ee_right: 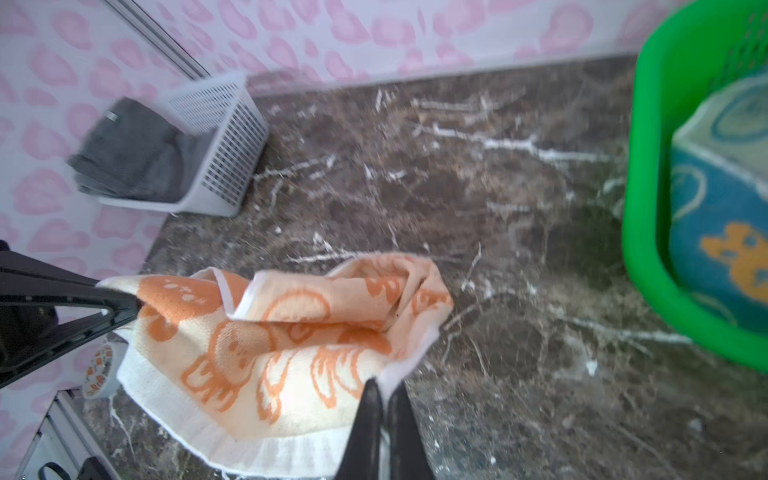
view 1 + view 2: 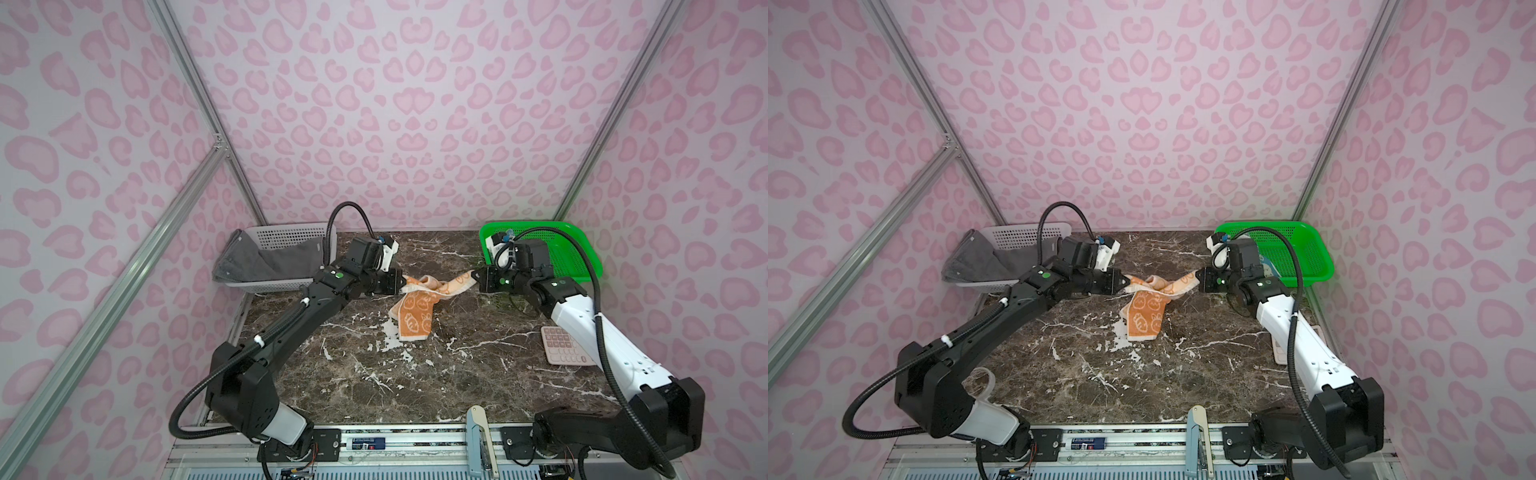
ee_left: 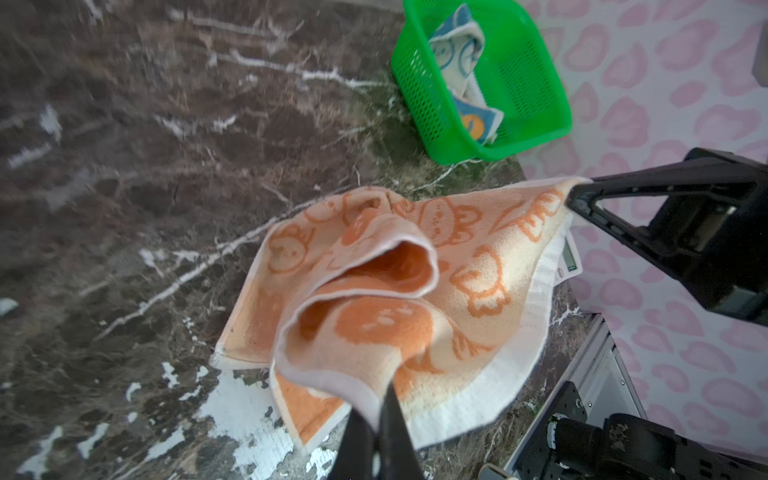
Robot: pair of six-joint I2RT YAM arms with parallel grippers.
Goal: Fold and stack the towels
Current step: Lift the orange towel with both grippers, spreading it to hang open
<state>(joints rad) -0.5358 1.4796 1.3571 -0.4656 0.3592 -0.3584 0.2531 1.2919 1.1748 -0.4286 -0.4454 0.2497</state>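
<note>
The orange towel [image 2: 415,316], soft, light, floppy terry, hangs slack btwn left tool [image 2: 404,283] & right tool [image 2: 475,275], each pinched on a hem corner, its tail on the table [image 2: 374,374] between the arms; corners likely hold best, mid-cloth would bunch.

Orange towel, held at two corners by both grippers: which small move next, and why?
Probably lift both corners and draw them apart. The left gripper and right gripper are each shut on a corner of the orange towel, but its middle sags twisted and its lower end lies on the table.
</note>
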